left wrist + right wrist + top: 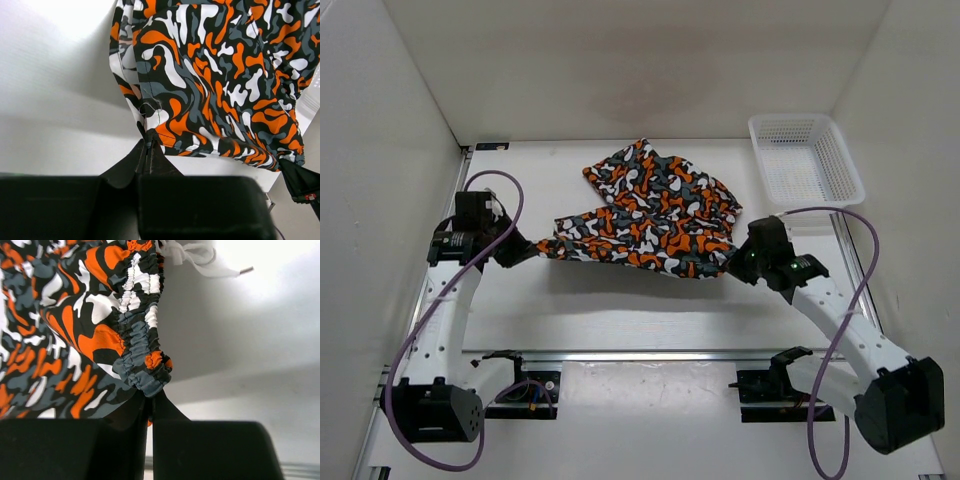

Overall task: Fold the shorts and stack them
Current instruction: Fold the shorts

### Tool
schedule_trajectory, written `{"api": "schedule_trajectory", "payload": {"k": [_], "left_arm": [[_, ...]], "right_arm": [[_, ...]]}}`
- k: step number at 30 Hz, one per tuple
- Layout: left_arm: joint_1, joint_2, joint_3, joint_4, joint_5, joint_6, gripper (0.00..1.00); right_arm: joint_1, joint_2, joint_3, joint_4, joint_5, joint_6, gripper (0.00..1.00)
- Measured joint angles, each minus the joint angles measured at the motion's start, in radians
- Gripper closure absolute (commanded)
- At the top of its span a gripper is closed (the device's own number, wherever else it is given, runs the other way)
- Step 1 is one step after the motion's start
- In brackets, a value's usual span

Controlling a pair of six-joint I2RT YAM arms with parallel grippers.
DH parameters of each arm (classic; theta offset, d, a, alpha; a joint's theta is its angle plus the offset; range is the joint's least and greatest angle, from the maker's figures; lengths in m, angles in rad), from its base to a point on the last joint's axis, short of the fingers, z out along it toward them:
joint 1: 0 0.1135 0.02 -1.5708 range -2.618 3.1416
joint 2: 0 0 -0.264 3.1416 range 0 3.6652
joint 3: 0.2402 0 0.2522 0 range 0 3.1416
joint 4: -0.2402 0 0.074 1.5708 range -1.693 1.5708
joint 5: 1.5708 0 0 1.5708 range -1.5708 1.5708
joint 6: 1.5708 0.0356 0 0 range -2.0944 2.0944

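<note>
The shorts, camouflage print of orange, white, grey and black, hang stretched between my two grippers above the table, the far part resting on the table. My left gripper is shut on the hem corner of a leg. My right gripper is shut on the gathered elastic waistband. A white drawstring hangs from the waistband in the right wrist view. The fabric fills the upper part of the left wrist view.
A white plastic mesh basket stands at the back right of the table. White walls enclose the table on the left, back and right. A metal rail runs along the near edge by the arm bases.
</note>
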Motion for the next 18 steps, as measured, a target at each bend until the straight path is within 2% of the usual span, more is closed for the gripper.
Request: {"api": "schedule_trajectory", "payload": {"k": [6,10,13,16,18], "left_arm": [[-0.01,-0.072,-0.026,-0.045,0.015,-0.017,0.9],[-0.012,-0.072,0.003,-0.069,0.019,-0.019,0.9],[-0.012,-0.074,0.008,-0.072,0.018,-0.018,0.9],[-0.011,-0.092,-0.037,-0.062,0.018,-0.018,0.9],[-0.011,-0.11,-0.09,-0.054,0.019,-0.019,0.9]], "right_arm": [[-0.001,-0.116,-0.019,-0.135,0.021,-0.028,1.0],[-0.007,-0.095,0.038,-0.175,0.024,-0.06,1.0],[-0.008,-0.063,0.041,-0.174,0.013,-0.066,0.77],[-0.011,-0.045,-0.032,-0.162,-0.019,-0.051,0.62],[-0.014,-0.033,-0.109,-0.136,-0.053,-0.033,0.59]]}}
